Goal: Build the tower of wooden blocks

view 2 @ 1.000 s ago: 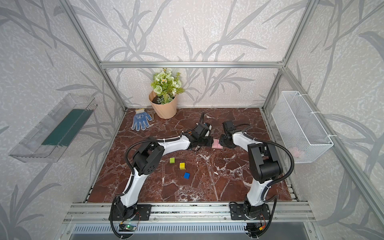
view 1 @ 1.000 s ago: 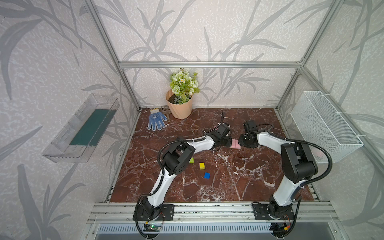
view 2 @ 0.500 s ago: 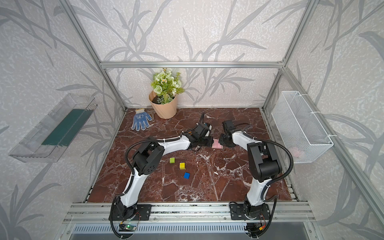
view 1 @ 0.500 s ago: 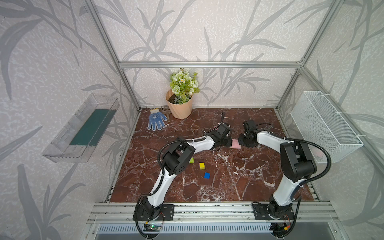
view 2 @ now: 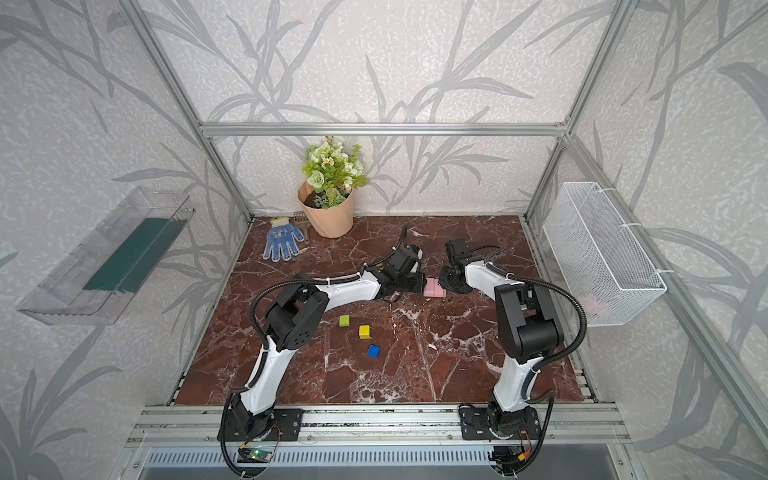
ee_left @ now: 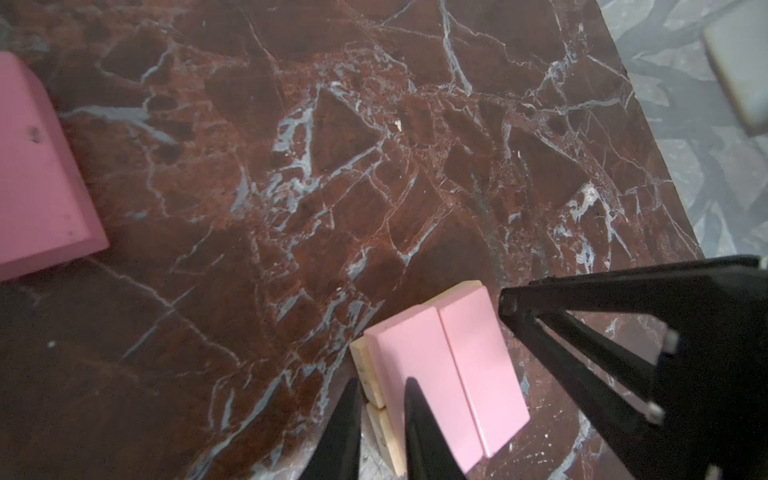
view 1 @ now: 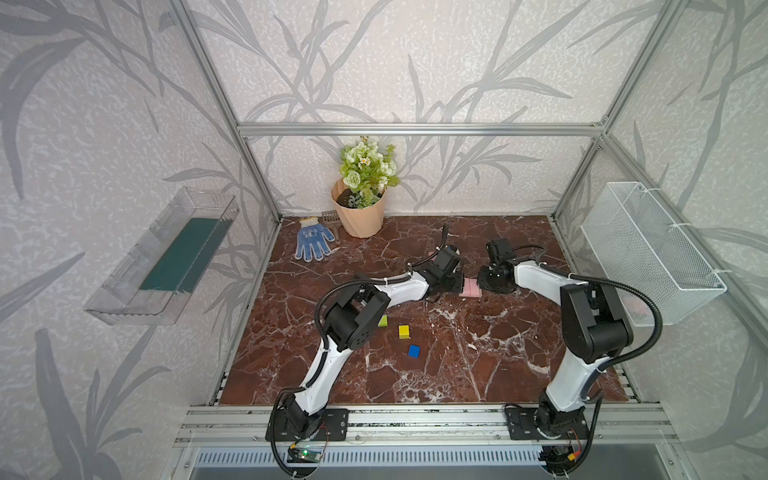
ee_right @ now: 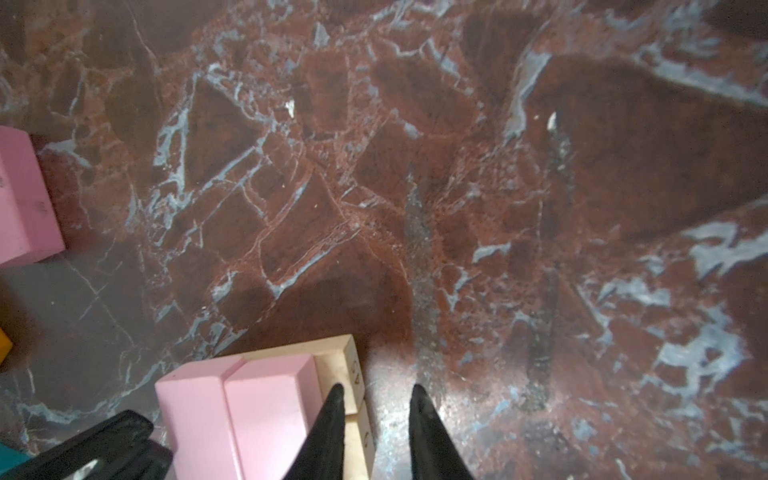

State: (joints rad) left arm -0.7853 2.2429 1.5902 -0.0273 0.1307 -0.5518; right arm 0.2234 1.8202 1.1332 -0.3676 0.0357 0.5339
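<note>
Near the centre of both top views, the left gripper (view 1: 458,286) and right gripper (view 1: 482,285) (both part open) flank the pink blocks (view 1: 471,288).

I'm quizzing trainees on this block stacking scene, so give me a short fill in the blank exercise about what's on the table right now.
1. Two ___ blocks lie side by side on the plain wood blocks.
2. The cube nearest the arm bases is ___.
3. Between it and the lime cube sits a ___ cube.
4. Beside the flower pot lies a blue ___.

Missing words: pink; blue; yellow; glove.
</note>
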